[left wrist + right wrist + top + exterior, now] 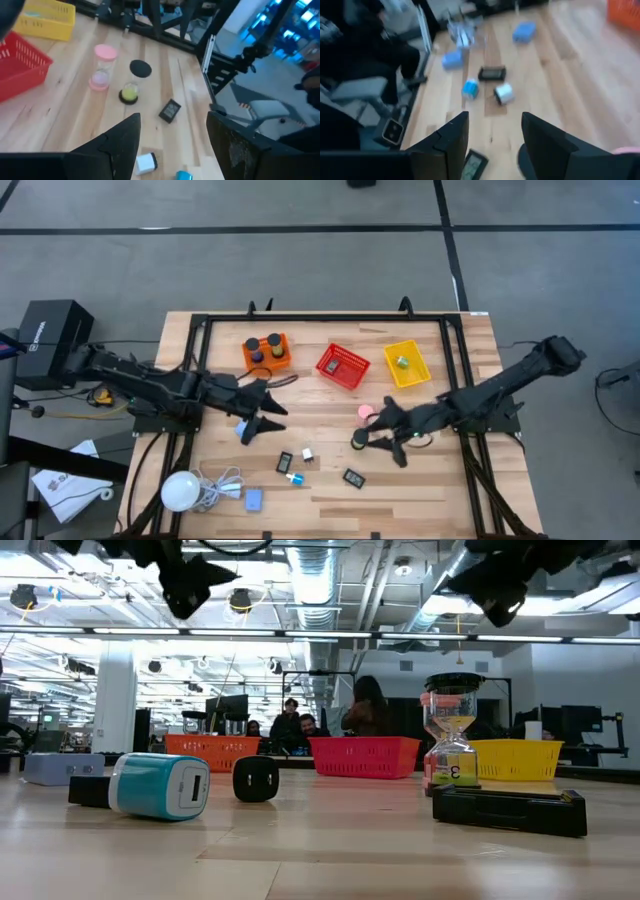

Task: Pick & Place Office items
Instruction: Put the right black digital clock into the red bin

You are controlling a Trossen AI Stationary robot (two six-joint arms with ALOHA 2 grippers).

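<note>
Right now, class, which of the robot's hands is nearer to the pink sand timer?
The right hand is nearer, just beside the pink sand timer. The left hand is farther off, across the table beside the orange basket.

The wooden table (420,495) carries three baskets (343,366), scattered office items (292,463) and a bulb (180,490).

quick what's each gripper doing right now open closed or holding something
Left gripper: open, holding nothing, above the table.
Right gripper: open, holding nothing, above the table.
</note>
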